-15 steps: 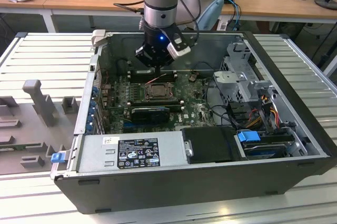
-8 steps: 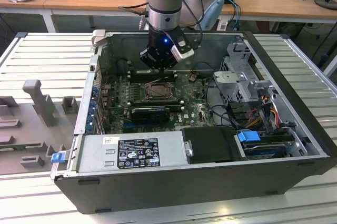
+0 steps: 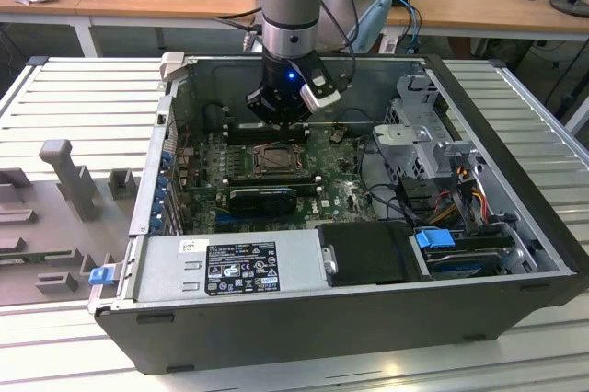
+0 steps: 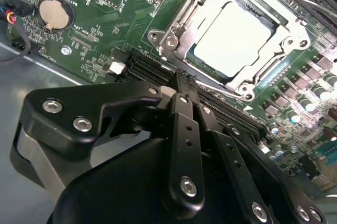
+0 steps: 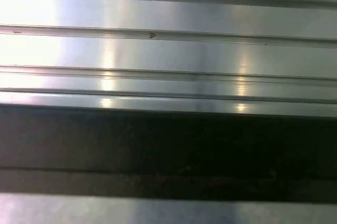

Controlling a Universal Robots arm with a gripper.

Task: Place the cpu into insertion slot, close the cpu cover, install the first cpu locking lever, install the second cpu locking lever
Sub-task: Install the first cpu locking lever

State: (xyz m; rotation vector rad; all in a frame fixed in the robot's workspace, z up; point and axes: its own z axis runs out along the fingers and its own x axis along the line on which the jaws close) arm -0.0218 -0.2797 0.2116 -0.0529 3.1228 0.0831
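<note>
An open computer case (image 3: 304, 318) lies on a ribbed metal worktop (image 3: 83, 98). Inside sit a green motherboard (image 3: 207, 180), a labelled power supply (image 3: 230, 268), and a blue-tabbed drive bay (image 3: 437, 240). A round coin battery (image 4: 54, 13) sits on the board in the second wrist view.

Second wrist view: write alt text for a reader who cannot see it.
The cpu sits in its socket on the green motherboard, with the silvery cpu cover closed around it. The black gripper, jaws shut and empty, hangs in the foreground just short of the socket.
</note>
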